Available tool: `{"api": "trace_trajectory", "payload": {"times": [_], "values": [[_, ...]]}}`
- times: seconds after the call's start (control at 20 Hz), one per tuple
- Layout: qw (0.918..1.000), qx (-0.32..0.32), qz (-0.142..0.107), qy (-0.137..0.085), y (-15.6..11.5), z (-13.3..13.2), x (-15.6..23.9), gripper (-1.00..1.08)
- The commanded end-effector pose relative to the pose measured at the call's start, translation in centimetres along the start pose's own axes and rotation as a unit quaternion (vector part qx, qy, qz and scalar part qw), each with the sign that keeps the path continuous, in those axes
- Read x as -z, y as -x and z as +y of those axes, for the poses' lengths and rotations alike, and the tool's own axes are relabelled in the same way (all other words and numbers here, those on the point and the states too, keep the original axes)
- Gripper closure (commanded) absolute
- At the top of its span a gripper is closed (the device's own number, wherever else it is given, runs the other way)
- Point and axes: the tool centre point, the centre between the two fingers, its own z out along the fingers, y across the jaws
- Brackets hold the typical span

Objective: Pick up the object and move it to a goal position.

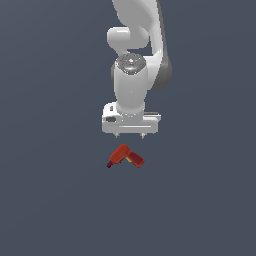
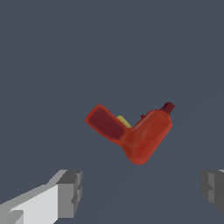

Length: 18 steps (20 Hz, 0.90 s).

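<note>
The small red L-shaped drill (image 1: 125, 156) lies on the dark grey floor, its dark tip toward the exterior view's left and a yellowish patch by its handle. My gripper (image 1: 130, 135) hangs just above and slightly behind it, not touching it. The jaws stand wide apart and hold nothing. In the wrist view the drill (image 2: 135, 133) lies flat beyond the gap between the two grey fingertips (image 2: 70, 192), apart from both.
The white arm (image 1: 134, 60) rises straight up behind the gripper. A plain dark grey surface (image 1: 50, 200) spreads all around the drill.
</note>
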Motion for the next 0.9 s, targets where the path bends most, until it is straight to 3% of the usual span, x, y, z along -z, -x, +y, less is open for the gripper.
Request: {"api": "trace_trajectory", "payload": {"times": [0.0,0.85], "values": [[1.0,0.0,0.0,0.0,0.0,0.0,0.0,-1.0],[0.9999,0.011,0.0,-0.008,-0.41,-0.39,0.11,-1.0]]}}
